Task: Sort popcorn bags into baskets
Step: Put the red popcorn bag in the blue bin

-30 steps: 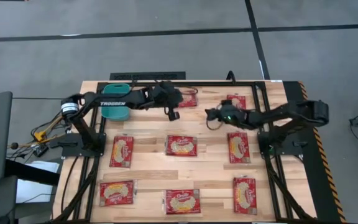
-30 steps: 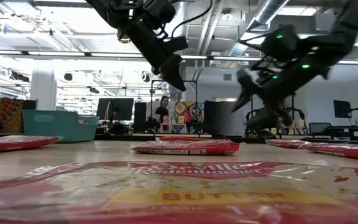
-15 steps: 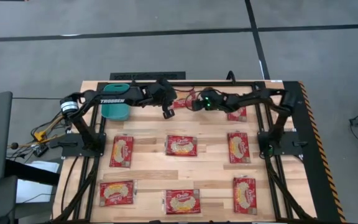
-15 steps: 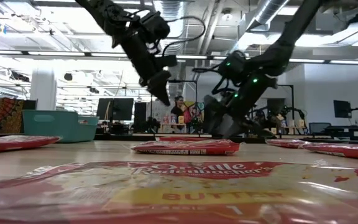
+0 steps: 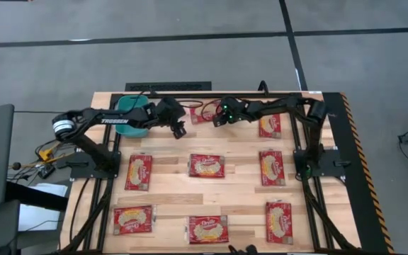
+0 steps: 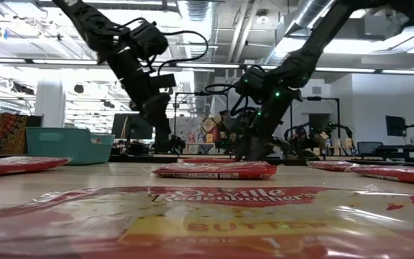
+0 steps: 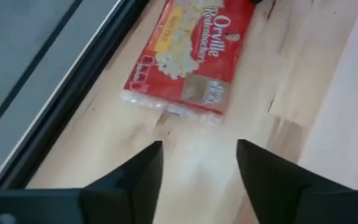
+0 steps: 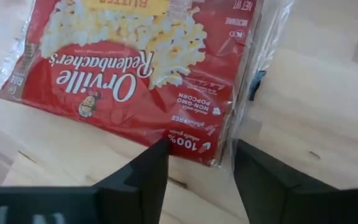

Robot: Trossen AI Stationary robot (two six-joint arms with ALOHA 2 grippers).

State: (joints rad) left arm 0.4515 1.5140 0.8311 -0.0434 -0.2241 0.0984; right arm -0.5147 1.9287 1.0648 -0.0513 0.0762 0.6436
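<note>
Several red popcorn bags lie flat on the wooden table, among them a far-middle bag [image 5: 199, 113], a far-right one [image 5: 269, 125] and a centre one [image 5: 207, 165]. My right gripper [image 5: 215, 117] [image 8: 197, 155] is low over the far-middle bag [image 8: 129, 68]. It is open, with its fingers on either side of the bag's near corner [image 8: 199, 144]. My left gripper [image 5: 179, 128] [image 7: 197, 162] is open and holds nothing. It hovers between the teal basket [image 5: 127, 129] and that same bag [image 7: 188, 56]. My right gripper comes at the far-middle bag from above, slanting. One finger [image 8: 154, 163] overlaps the bag's printed edge and the other [image 8: 244, 163] stands beside its clear seam. I cannot tell whether either finger touches the bag, which lies flat on the table.
The black frame rail [image 5: 211, 95] runs along the far edge just behind the bag. Other bags lie in rows toward the near edge [image 5: 139, 171] [image 5: 272, 167] [image 5: 207, 229]. The two grippers stand close together over the far middle.
My right gripper has swung from the far right toward the table's left and far edge and come down over the far-middle bag. My left gripper has drawn back toward the table's left, nearer the basket, dropped lower and opened. No bag has moved.
</note>
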